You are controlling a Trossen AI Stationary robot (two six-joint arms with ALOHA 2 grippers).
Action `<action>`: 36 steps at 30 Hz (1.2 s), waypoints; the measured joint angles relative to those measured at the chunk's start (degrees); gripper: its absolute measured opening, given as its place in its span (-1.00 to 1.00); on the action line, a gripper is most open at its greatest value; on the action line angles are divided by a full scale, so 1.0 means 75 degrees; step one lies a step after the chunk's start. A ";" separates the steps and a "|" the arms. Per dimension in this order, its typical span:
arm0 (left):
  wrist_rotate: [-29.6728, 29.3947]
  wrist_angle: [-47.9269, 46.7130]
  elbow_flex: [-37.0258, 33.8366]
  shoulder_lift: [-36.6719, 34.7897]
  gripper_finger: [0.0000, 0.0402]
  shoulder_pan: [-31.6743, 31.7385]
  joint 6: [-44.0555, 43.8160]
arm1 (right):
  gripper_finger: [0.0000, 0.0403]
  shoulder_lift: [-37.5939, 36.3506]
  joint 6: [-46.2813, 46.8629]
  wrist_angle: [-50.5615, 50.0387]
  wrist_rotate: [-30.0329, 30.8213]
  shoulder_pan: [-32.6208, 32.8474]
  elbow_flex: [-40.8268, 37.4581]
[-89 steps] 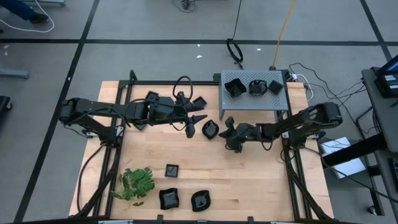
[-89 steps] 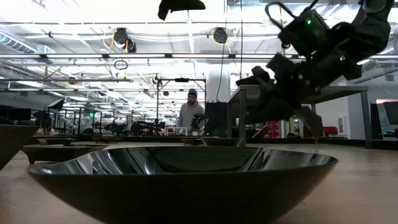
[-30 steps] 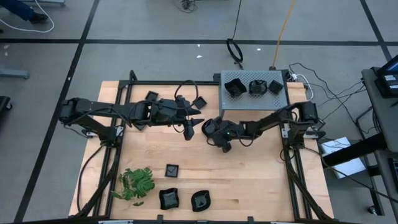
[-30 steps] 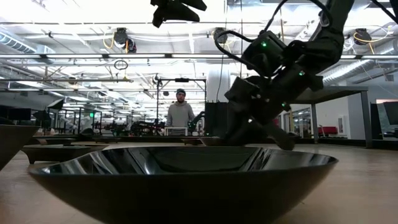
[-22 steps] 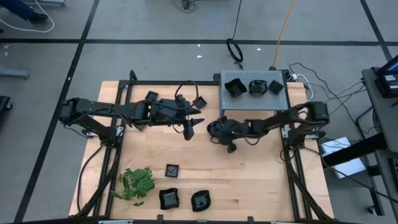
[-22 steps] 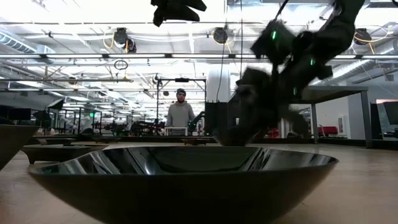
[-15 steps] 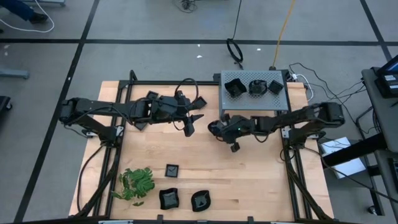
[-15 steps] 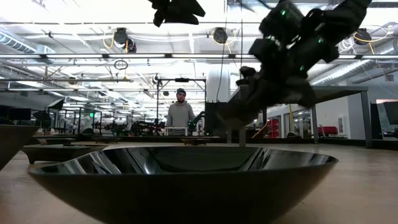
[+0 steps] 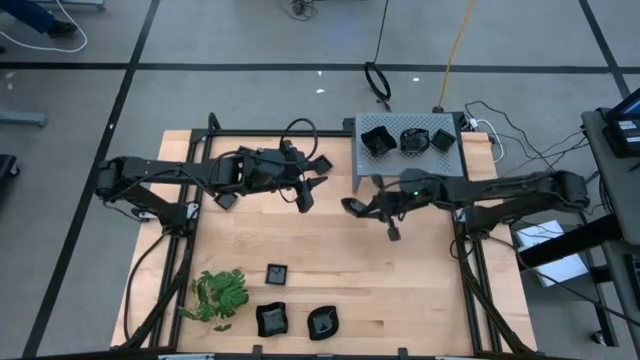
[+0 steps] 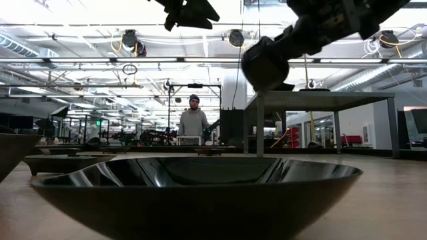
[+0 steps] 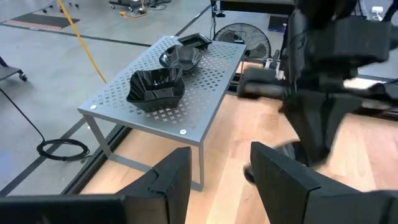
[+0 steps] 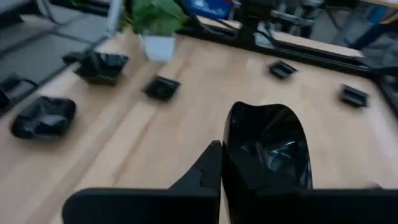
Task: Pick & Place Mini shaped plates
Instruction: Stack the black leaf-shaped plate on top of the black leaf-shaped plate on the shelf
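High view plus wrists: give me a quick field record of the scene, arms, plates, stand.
right gripper: shut on a mini plate, lifted off the table, just in front of the grey perforated stand
left gripper: open, empty, raised above the table's far middle
plates on stand: three
plates on table, near edge: two larger, one small square
plates on table, far side: at least two, one by the left arm
other: green leafy sprig at the near left
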 joint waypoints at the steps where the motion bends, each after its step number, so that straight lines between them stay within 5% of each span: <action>1: 0.0000 0.0000 0.0000 0.0000 -0.15 0.0017 0.0004 | -1.00 -0.0129 -0.0046 -0.0180 0.0150 -0.0004 -0.0002; 12: -0.0003 0.0047 0.0000 0.0000 -0.15 0.0201 0.0009 | -1.00 -0.1473 0.0508 0.0796 0.0429 -0.0655 -0.0005; 18: -0.0003 0.0047 0.0000 0.0000 -0.15 0.0231 0.0030 | -1.00 -0.2422 0.0216 0.0716 0.2361 -0.1509 -0.0002; 24: -0.0003 0.0045 0.0000 0.0000 -0.15 0.0231 0.0372 | -1.00 -0.3087 -0.1132 -0.1053 0.4646 -0.2410 0.0001; 30: -0.0009 0.0047 0.0000 0.0000 -0.15 0.0231 0.0932 | -1.00 -0.3130 -0.1318 -0.2897 0.4739 -0.3150 0.0001; 36: -0.0087 0.0056 0.0000 0.0000 -0.15 0.0299 0.1218 | -1.00 -0.2971 -0.2258 -0.3073 0.4729 -0.3537 0.0004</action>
